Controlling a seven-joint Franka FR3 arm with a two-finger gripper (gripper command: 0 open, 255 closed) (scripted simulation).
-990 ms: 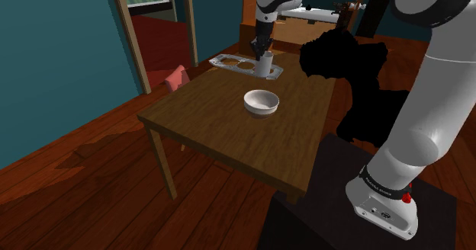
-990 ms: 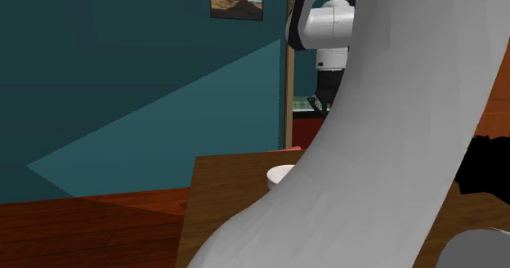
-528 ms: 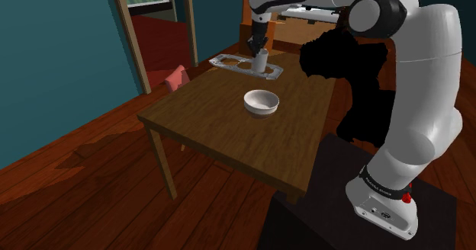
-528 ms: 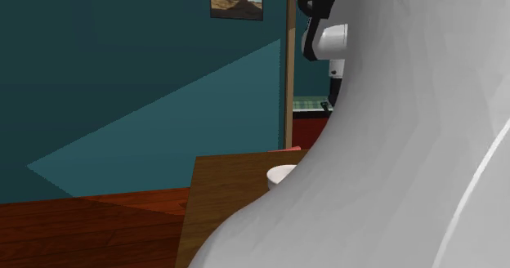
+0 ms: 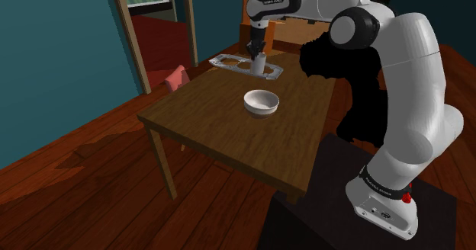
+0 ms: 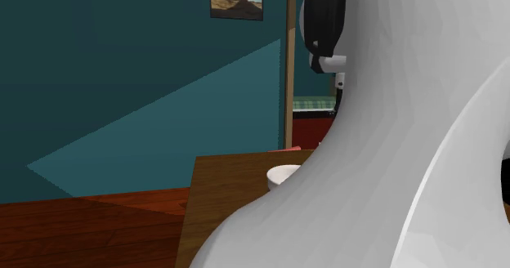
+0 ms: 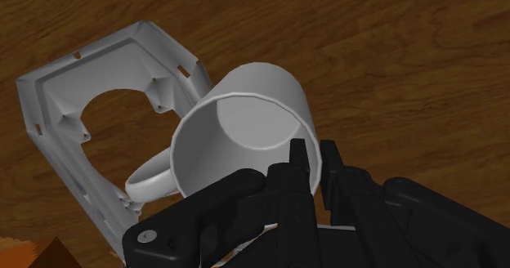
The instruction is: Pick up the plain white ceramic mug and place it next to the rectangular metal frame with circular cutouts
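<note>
The white mug point(image 5: 259, 61) hangs at the far end of the wooden table point(image 5: 206, 119), over the near edge of the grey metal frame with round cutouts point(image 5: 229, 61). My black gripper point(image 5: 258, 49) comes down on it from above. In the wrist view the gripper point(image 7: 315, 158) is shut on the mug point(image 7: 245, 123): one finger is inside the rim and the other outside. The mug's handle points toward the frame point(image 7: 57, 103), and its body overlaps the frame's corner. Whether the mug touches the frame or table I cannot tell.
A white bowl point(image 5: 261, 102) sits mid-table, nearer the stand than the mug; its rim point(image 6: 282, 174) peeks past my arm in the second exterior view. A pink object point(image 5: 177, 78) stands beyond the table's left edge. A black area point(image 5: 343, 58) lies right of the frame.
My hand has carried the mug a little left, still over the frame's near edge. The upper arm has swung left and come down.
</note>
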